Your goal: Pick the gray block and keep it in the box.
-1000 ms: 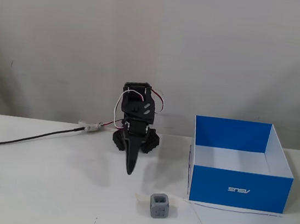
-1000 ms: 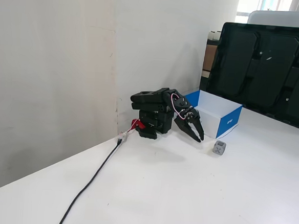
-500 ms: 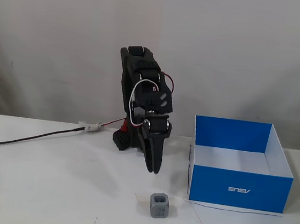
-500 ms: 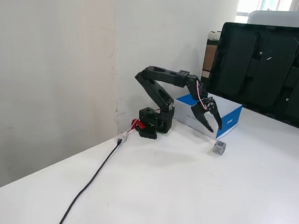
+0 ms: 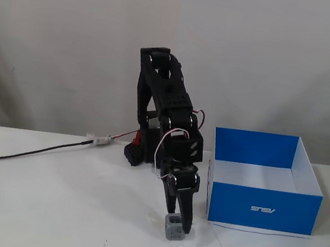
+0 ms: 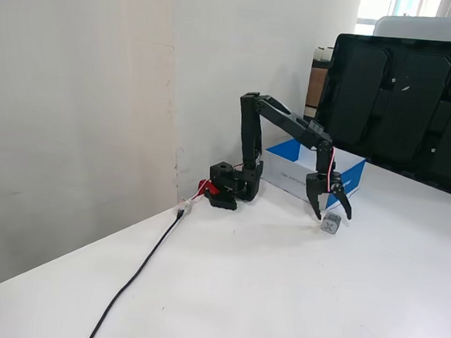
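Straddling the gray block (image 6: 331, 224), the hand (image 6: 331, 214) is spread; the box (image 5: 261, 209) holds nothing.

In a fixed view the gripper (image 5: 178, 220) sits in front of the gray block (image 5: 174, 231), so part of the block is covered and you can't tell if the jaws touch it. In another fixed view the block (image 6: 331, 223) is too small to make out its faces, and the arm (image 6: 290, 127) covers part of the box (image 6: 349, 176). The black cable (image 5: 24, 155) runs off the left edge there, and off the bottom edge (image 6: 128, 282) here. The dark monitor (image 6: 400, 104) is cut off at the right edge.
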